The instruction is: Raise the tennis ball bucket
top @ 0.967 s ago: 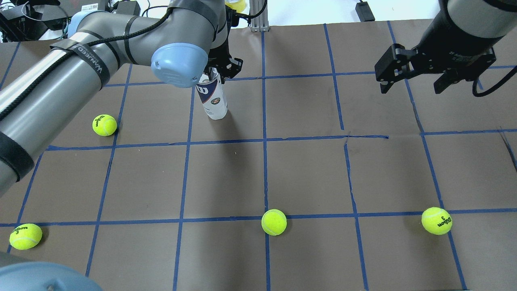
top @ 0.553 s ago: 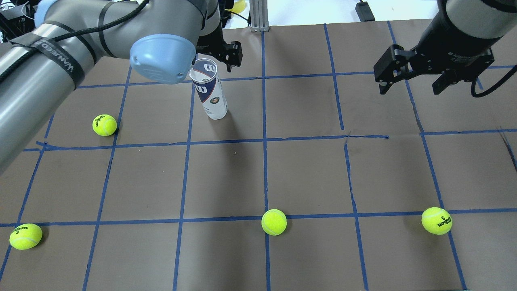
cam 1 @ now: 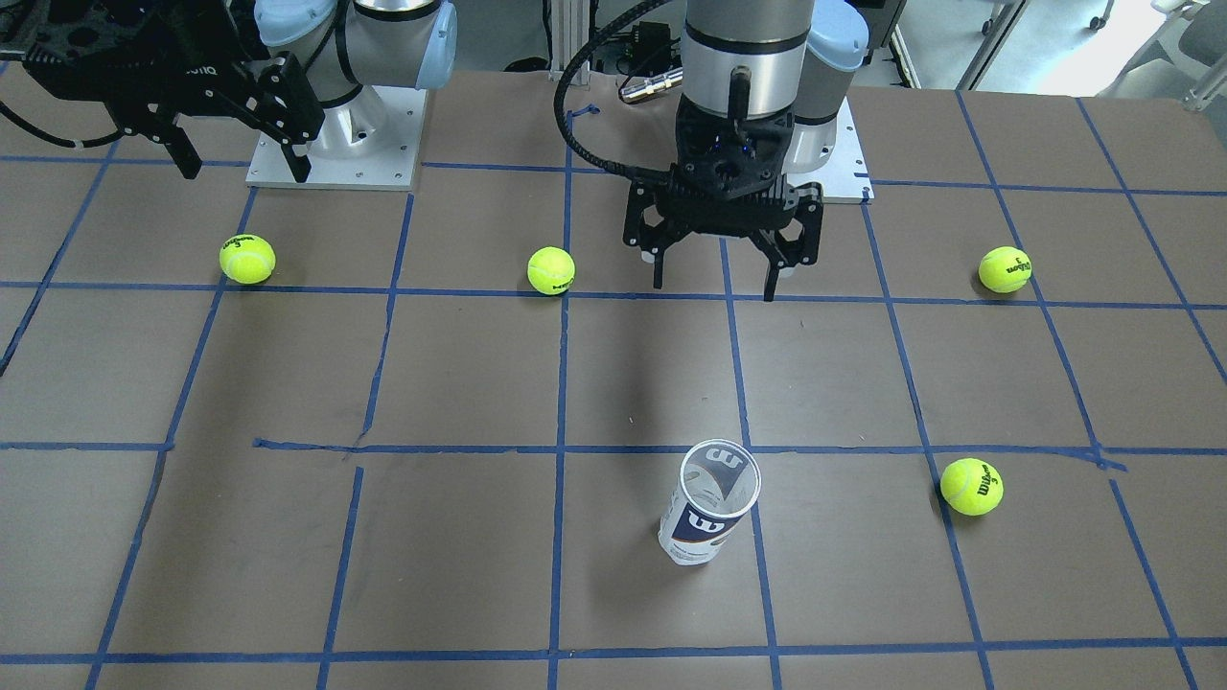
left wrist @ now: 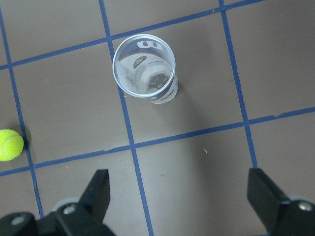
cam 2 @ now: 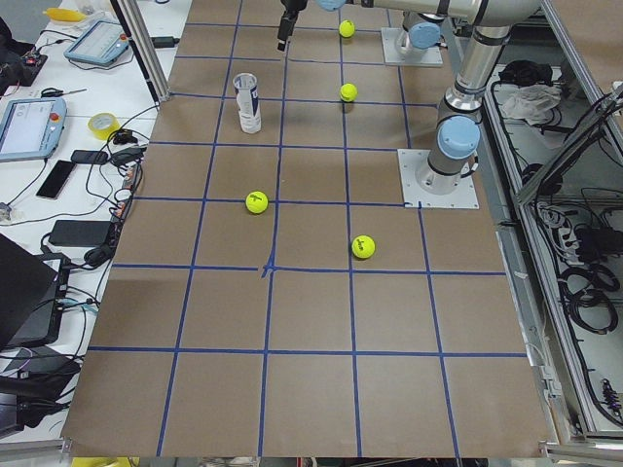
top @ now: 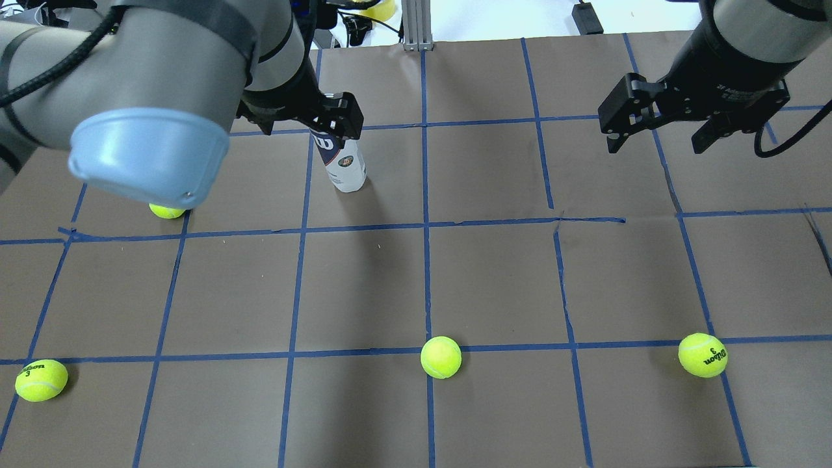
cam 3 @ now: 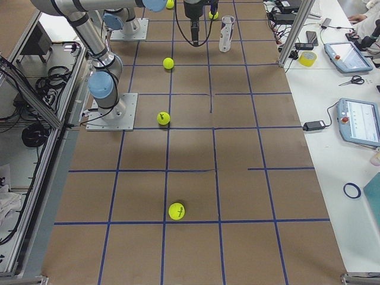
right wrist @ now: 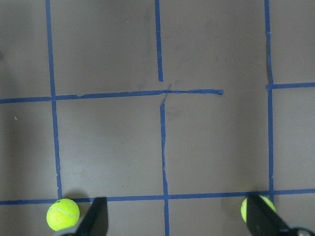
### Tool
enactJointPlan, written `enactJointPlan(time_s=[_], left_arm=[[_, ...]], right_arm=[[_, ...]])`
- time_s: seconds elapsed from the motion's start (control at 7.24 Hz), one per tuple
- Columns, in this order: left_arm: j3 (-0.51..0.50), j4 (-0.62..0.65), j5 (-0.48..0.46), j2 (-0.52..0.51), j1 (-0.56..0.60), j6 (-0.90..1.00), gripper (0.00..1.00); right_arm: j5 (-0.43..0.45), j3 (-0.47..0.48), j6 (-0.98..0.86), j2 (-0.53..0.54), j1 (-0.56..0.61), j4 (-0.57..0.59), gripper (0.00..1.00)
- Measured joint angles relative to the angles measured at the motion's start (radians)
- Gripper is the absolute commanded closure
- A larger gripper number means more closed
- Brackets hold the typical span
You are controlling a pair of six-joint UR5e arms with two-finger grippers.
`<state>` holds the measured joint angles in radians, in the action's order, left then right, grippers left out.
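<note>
The tennis ball bucket (cam 1: 707, 513) stands upright on the brown table, its top open and nothing visible inside. It also shows in the overhead view (top: 344, 166) and in the left wrist view (left wrist: 146, 69). My left gripper (cam 1: 714, 287) is open and empty. It hangs high above the table, on the robot's side of the bucket and clear of it. Its fingers (left wrist: 98, 191) frame the lower edge of the wrist view. My right gripper (top: 655, 140) is open and empty, high over the table's other half.
Several yellow-green tennis balls lie on the table: one (cam 1: 971, 486) beside the bucket, one (cam 1: 551, 270) near the left gripper, others (cam 1: 247, 259) (cam 1: 1005, 269) farther off. Blue tape lines (cam 1: 561, 383) grid the table. Tablets and cables (cam 2: 29, 122) lie past its far edge.
My left gripper has left the bucket's rim, risen and drawn back toward the robot. The bucket stays standing in place. The right arm has hardly moved.
</note>
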<state>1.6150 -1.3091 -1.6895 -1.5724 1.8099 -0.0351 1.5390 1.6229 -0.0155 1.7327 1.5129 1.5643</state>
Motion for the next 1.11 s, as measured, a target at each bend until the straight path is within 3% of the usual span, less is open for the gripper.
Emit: enactJointPlan(time_s=[0.28,0.55,0.69,1.11], left_arm=[[0.024,-0.101,0.024,0.083,-0.107,0.094,0.0],[-0.042,-0.219,0.143,0.1,-0.268,0.173,0.0],[-0.065,-0.249,0.16,0.098,-0.299,0.181,0.0],[-0.073,-0.262,0.094,0.091,-0.281,0.178,0.0]], right_arm=[[0.0,0.0,-0.006,0.001,-0.002,-0.005,0.0],[0.001,0.0,-0.012,0.004,-0.003,-0.009,0.0],[0.003,0.0,-0.007,0.006,-0.003,-0.016,0.0],[0.011,-0.001,0.005,0.005,-0.005,-0.105,0.0]])
